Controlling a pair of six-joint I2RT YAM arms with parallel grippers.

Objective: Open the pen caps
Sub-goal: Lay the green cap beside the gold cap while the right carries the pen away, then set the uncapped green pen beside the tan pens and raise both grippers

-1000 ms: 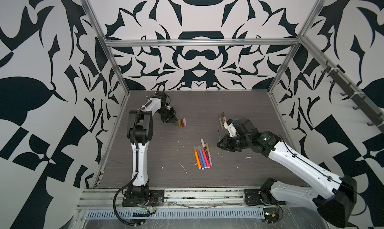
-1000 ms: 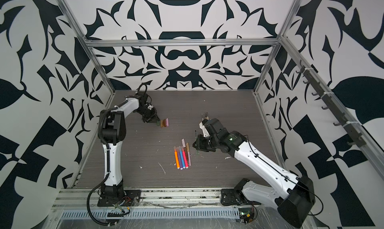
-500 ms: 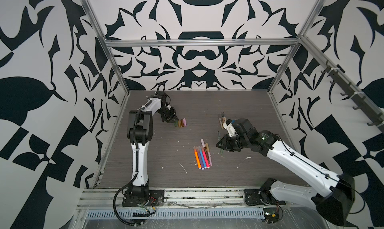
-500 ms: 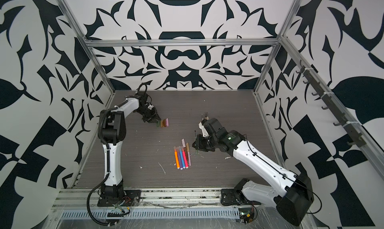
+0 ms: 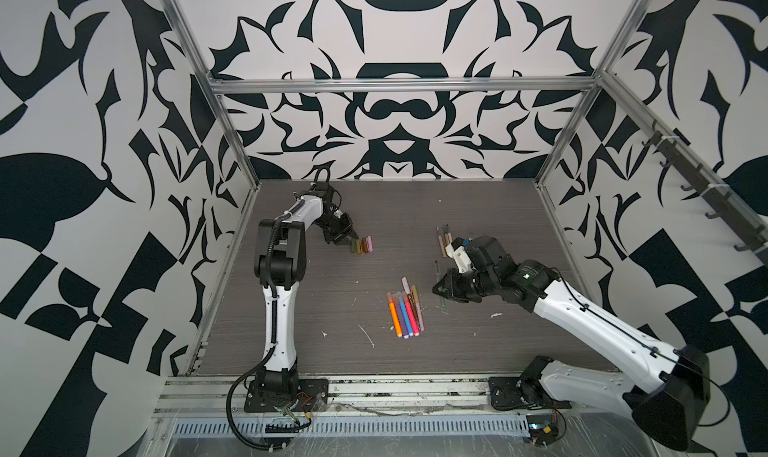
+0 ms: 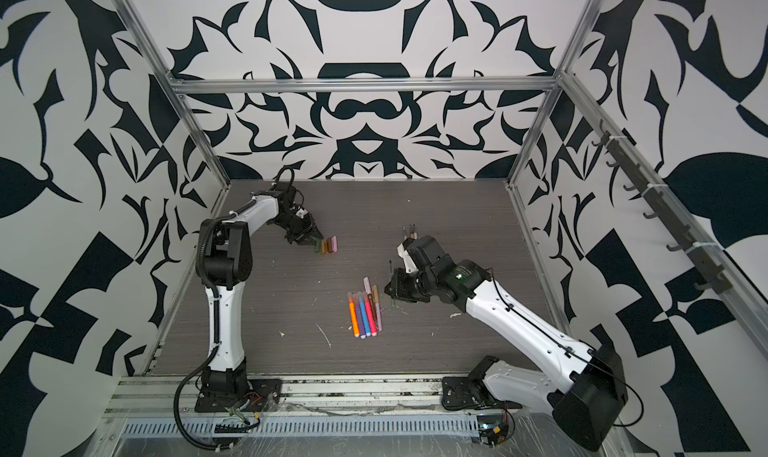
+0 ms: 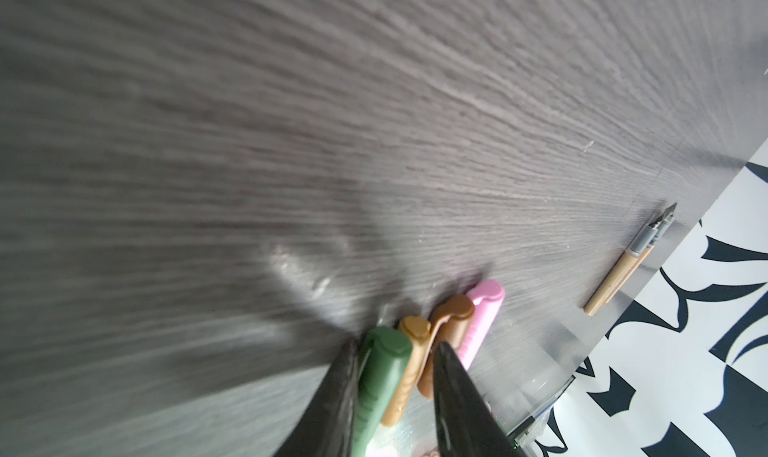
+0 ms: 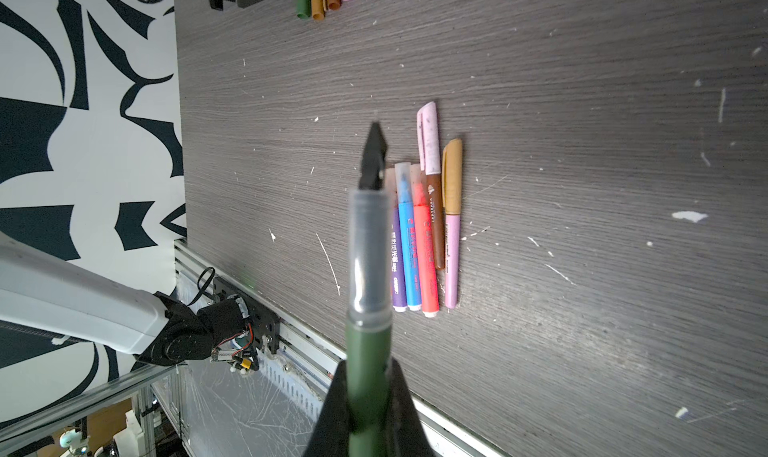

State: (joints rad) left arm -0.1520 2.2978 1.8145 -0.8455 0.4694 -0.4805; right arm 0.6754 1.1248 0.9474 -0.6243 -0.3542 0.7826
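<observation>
Four loose pen caps lie side by side at the back left: green (image 7: 384,363), tan (image 7: 409,351), brown (image 7: 451,313) and pink (image 7: 482,309). The row of caps (image 5: 360,245) (image 6: 326,245) shows in both top views. My left gripper (image 7: 395,345) (image 5: 348,239) is low over the row and open, with the green and tan caps lying between its fingers. My right gripper (image 8: 368,363) (image 5: 438,291) is shut on an uncapped green pen (image 8: 368,338) (image 5: 436,270) with a dark nib. It hovers just right of a bunch of capped pens (image 5: 405,309) (image 8: 419,234).
A few uncapped tan pens (image 5: 444,239) (image 7: 615,280) lie at the back right, behind my right arm. White scuffs and flecks dot the dark wood table (image 5: 478,210). Patterned walls close three sides, and a metal rail (image 5: 374,392) runs along the front.
My left gripper's jaws have parted a little at the cap row. The right arm, with the green pen, has barely moved.
</observation>
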